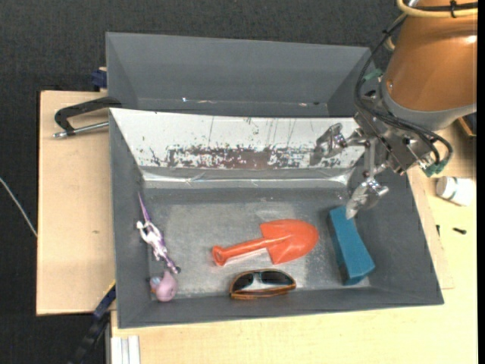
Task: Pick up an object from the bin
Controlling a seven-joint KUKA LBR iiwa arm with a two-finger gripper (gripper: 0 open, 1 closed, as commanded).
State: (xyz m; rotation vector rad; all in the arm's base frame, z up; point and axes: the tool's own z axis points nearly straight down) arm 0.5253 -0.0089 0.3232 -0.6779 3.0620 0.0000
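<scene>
My gripper (345, 174) hangs over the right end of the bin, near the back wall, open with nothing between its fingers. One fingertip (354, 209) points down just above the far end of a blue rectangular block (350, 255), which lies along the right side of the bin floor. Left of the block an orange toy shovel (273, 245) lies flat, blade towards the block. In front of the shovel, brown-framed sunglasses (262, 283) rest near the bin's front wall.
A thin purple and pink toy (158, 256) with a round pink end lies along the left wall. The arm, with its orange cover and cables, comes in over the bin's upper right corner.
</scene>
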